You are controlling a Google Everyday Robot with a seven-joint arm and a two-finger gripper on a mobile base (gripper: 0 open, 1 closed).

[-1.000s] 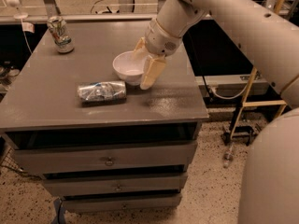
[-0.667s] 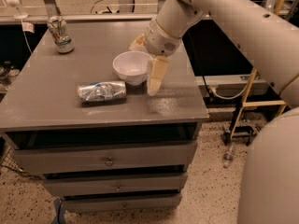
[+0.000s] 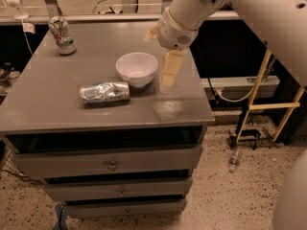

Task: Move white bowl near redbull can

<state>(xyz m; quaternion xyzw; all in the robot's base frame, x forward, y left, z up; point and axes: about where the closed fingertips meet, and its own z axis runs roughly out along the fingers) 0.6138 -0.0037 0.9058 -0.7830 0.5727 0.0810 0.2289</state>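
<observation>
The white bowl point(image 3: 137, 69) stands upright on the grey cabinet top point(image 3: 57, 109), right of centre. The redbull can point(image 3: 104, 92), silver with blue patches, lies on its side just left of and in front of the bowl, almost touching it. My gripper point(image 3: 168, 79) hangs from the white arm just to the right of the bowl, pointing down, its tip well above the tabletop. It is open and holds nothing, and it stands apart from the bowl's rim.
A can with white, green and red print point(image 3: 62, 35) stands upright at the back left corner. The cabinet has drawers below. To the right of the cabinet are a yellow frame point(image 3: 259, 104) and cables on the speckled floor.
My gripper was at the bowl's right rim; it has let go and moved a little to the right. The bowl and the can stay where they were.
</observation>
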